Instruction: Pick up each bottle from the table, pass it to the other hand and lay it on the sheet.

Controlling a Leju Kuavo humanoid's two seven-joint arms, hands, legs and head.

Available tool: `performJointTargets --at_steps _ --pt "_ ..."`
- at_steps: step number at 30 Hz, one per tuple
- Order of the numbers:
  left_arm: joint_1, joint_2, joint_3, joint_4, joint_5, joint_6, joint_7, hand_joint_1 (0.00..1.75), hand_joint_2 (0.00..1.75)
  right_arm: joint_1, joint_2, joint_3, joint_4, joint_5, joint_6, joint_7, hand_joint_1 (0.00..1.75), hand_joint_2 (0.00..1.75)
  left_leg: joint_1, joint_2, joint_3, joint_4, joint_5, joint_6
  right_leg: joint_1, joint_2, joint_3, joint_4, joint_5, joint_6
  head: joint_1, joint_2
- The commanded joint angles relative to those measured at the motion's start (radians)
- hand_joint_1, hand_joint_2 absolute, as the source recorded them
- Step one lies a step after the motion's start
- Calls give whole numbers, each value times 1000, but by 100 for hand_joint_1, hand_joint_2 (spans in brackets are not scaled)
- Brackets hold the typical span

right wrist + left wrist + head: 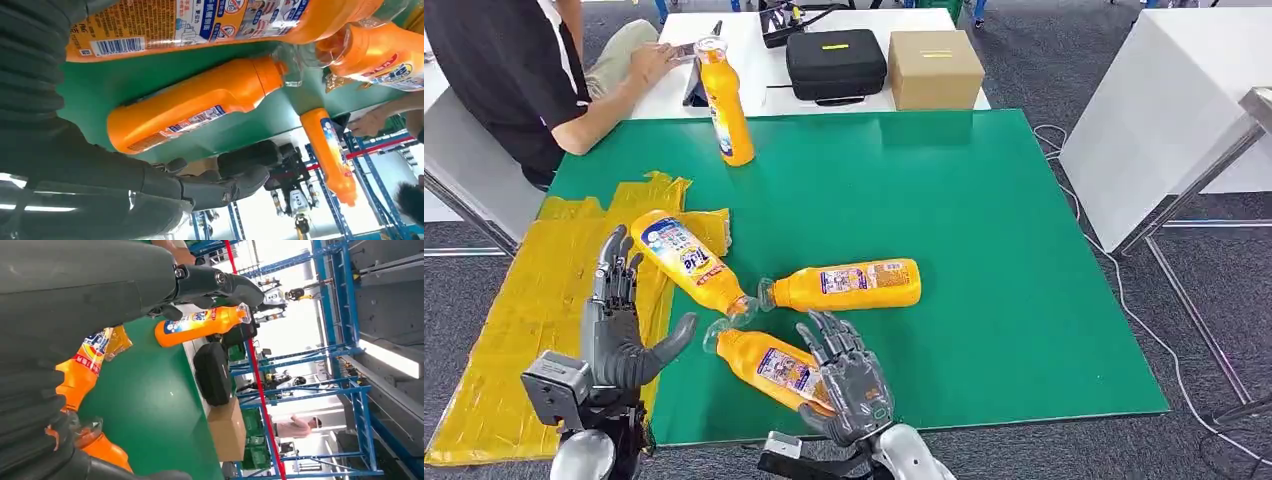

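From the head camera I see a green mat [944,230] covering the table, with a crinkled yellow sheet [534,300] spread over its left edge and dark grey carpet below. My left hand [619,320] hangs over the sheet, fingers straight and spread, holding nothing. My right hand [849,385] lies on the near bottle [769,365], fingers straight and open, not gripping it. A second bottle [849,285] lies on the mat just beyond, a third [686,260] lies half on the sheet, and a fourth [724,100] stands upright at the far edge. Beyond the mat, a white table [754,50] carries a black case [834,62] and a cardboard box [934,68]; a person [514,80] sits far left.
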Motion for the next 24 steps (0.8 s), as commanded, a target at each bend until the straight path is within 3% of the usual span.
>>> performJointTargets --at_steps 1,18,24 --pt "-6 17 -83 -42 -33 19 -14 0 175 -74 32 12 166 30 -37 22 0 175 1 1 4 -1 -1 -3 1 0 4 -2 0 -1 0 0" --pt "-3 27 -140 -45 -57 34 -18 0 175 -74 41 -17 197 94 -20 71 0 175 1 0 3 -1 -1 -3 1 0 4 -2 0 -1 0 0" --pt "5 22 -83 -21 -15 42 -18 0 175 -72 48 -41 217 118 1 93 0 175 1 1 4 -2 -1 -3 1 1 4 -2 0 -1 0 0"
